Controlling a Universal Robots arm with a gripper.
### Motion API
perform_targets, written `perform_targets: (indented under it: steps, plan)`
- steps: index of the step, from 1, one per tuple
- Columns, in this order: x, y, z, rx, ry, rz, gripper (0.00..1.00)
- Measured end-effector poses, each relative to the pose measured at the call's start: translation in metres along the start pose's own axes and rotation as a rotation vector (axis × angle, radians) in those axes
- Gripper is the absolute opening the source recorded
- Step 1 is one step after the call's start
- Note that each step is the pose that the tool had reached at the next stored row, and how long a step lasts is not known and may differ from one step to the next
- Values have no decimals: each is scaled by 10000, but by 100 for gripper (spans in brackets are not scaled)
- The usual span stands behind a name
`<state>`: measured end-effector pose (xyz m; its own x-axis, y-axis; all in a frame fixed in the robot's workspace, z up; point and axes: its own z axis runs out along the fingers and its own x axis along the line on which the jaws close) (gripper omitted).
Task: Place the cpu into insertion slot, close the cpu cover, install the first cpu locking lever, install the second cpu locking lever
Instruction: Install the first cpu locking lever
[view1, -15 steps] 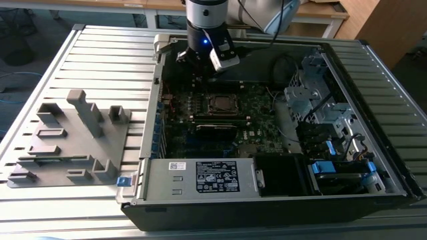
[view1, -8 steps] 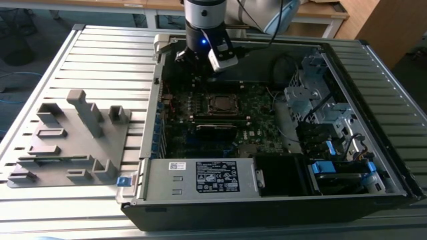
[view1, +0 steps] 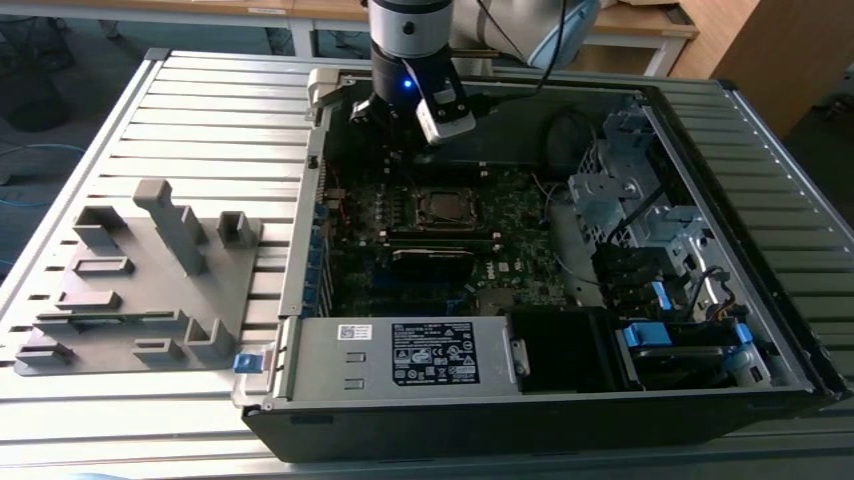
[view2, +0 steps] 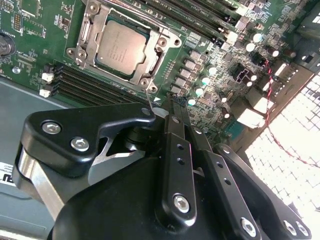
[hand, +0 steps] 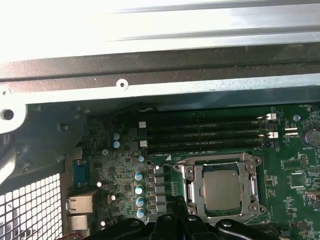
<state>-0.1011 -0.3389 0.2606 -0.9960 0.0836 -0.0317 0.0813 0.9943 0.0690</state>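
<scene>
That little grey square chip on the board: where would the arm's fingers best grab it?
By two opposite edges, coming straight down from above, I'd judge: the cpu lies flat on the motherboard, top face up. The cpu cover frames its edges, so those look hard to reach.

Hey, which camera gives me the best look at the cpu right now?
The second wrist view: the cpu is seen close up there, its grey metal top whole and unobstructed. The first wrist view shows the cpu from farther off, also whole. The exterior view shows the cpu as a tiny grey square.
</scene>
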Motion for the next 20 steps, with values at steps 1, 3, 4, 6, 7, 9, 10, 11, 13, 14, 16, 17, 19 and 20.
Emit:
perform_targets:
  steps: [1,3,4,6,7,9,10,11,13,14,16,17,19,20]
  plan:
    - [6,-1,1,-1,-1,-1,11]
    - [22,-2,1,1,-1,0,11]
    - [30,-2,2,0,-1,0,11]
    - [43,-4,3,0,-1,0,11]
    - [50,-4,3,0,-1,0,11]
    - [64,-6,4,1,-1,1,11]
    - [71,-6,4,0,-1,0,11]
    - [79,-7,5,1,-1,0,11]
    - [97,-9,6,0,-1,0,11]
    - [107,-10,6,1,-1,0,11]
    - [128,-11,7,1,-1,-1,11]
    - [139,-12,7,1,-1,0,11]
    - [159,-14,6,-99,7,3,11]
    - [163,-15,6,-225,16,6,11]
